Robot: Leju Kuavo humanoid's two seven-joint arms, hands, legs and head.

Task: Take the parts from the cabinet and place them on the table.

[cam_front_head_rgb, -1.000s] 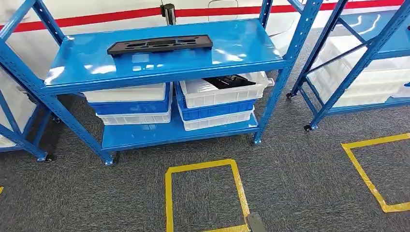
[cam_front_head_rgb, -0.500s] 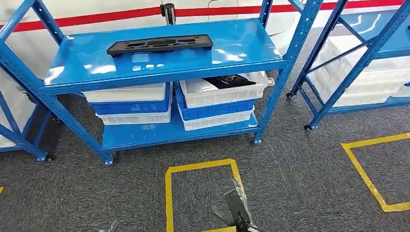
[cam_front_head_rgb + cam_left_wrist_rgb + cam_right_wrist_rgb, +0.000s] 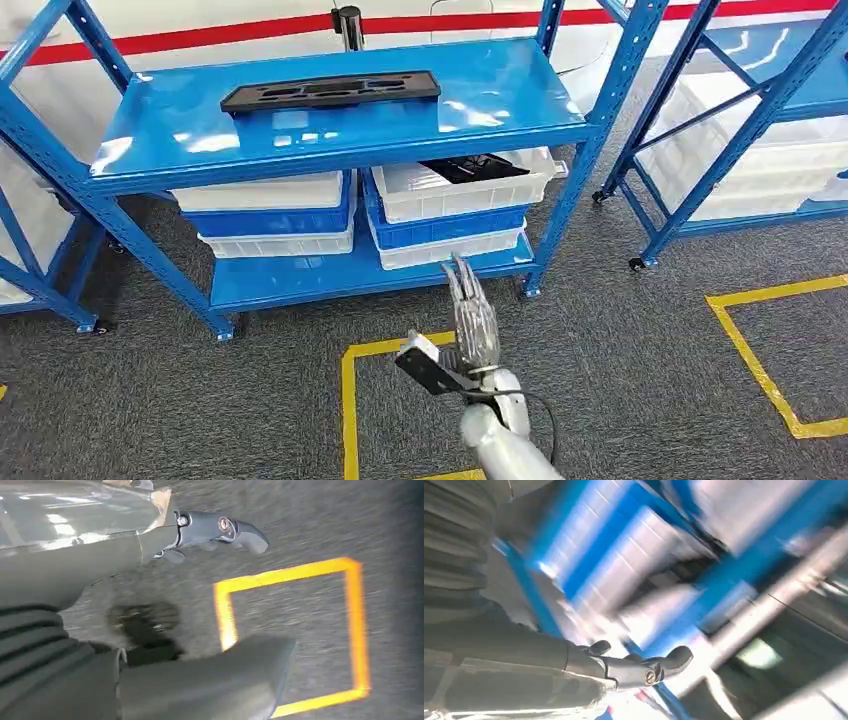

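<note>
Nearest the robot, the right hand is raised over the grey carpet in front of the blue cabinet, fingers stretched out straight and close together, thumb out to the side, holding nothing; it is near the far edge of the one yellow tape square marked on the floor before the cabinet. The left hand hangs over the carpet with its fingers apart and nothing in them. By this, the task looks barely begun: no part has left the cabinet, and no table can be seen. On the cabinet's lower shelf sit two stacks of crates, each white, blue, white, so six crates; the top white crate of the right stack holds one dark part. Farther, on the cabinet's top shelf, lies one long black part, flat and untouched. Two parts therefore remain to be taken.
</note>
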